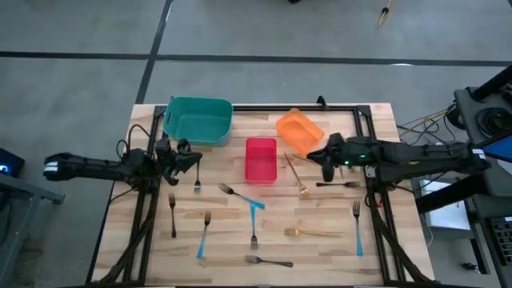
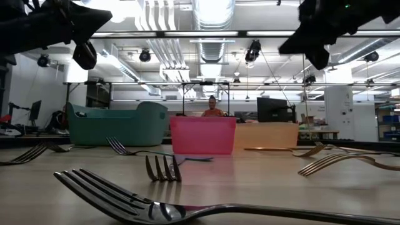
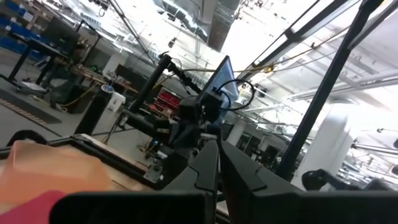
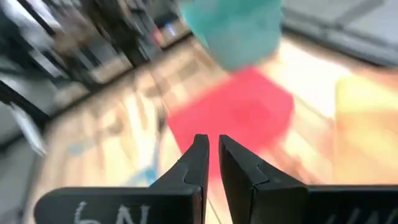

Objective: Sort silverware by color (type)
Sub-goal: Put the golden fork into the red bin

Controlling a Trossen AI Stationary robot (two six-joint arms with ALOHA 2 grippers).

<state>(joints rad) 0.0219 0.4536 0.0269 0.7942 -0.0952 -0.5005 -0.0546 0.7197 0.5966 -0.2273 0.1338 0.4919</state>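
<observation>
The left gripper [image 1: 197, 158] hangs above the tabletop [image 1: 336, 252] at its left side, just near of the teal bin [image 1: 198, 120], jaws shut and holding nothing. The right gripper [image 1: 314, 155] hangs above the right side, just near of the orange bin [image 1: 299, 131], jaws nearly closed with a thin gap and nothing between them.

The forks lie scattered on the tabletop, none in a bin. A gold fork [image 1: 295, 174] lies right of the red bin, another gold fork [image 1: 312, 233] nearer. Blue-handled forks lie at near left [image 1: 205, 236], centre [image 1: 240, 197] and right [image 1: 357, 226]. A dark fork [image 1: 172, 214] lies at left and a silver fork [image 1: 268, 261] at the near edge.
</observation>
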